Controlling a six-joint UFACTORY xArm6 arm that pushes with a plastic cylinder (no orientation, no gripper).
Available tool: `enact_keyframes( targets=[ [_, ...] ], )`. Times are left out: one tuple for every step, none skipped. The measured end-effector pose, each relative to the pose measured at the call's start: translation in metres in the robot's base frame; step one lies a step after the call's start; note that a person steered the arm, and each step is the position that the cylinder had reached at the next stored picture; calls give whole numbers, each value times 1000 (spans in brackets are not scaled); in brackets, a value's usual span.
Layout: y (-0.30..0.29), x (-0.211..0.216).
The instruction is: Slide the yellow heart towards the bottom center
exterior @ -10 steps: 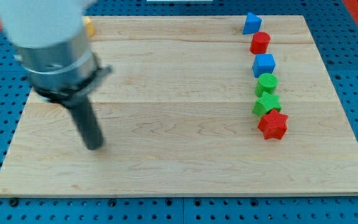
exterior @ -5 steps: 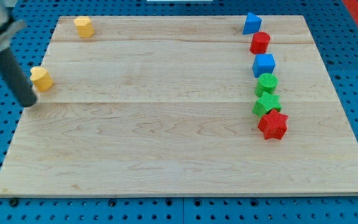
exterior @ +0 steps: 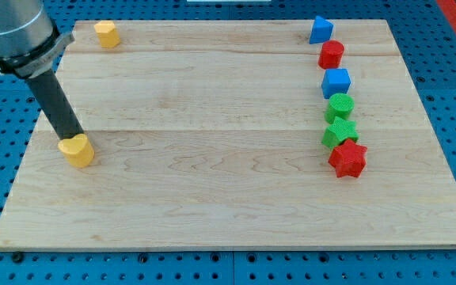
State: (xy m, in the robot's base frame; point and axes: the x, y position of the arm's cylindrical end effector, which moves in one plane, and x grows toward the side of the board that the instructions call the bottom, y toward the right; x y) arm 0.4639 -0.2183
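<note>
The yellow heart lies on the wooden board at the view's left, about halfway down. My tip is at the heart's upper edge, touching or nearly touching it. The dark rod rises from there up and to the left to the grey arm body in the view's top left corner.
A second yellow block sits at the board's top left. Down the view's right runs a column: blue triangle, red cylinder, blue cube, green cylinder, green star, red star.
The yellow heart has slid down and a little to the right from the board's left edge. My tip went left past it, then came back behind it and pushed it.
</note>
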Motion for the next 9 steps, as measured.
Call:
enact_keyframes(
  targets=[
    [-19,-1],
    [-25,10],
    [27,42],
    [73,43],
    [111,43],
    [92,40],
    [54,25],
    [90,26],
    [160,41]
  ],
)
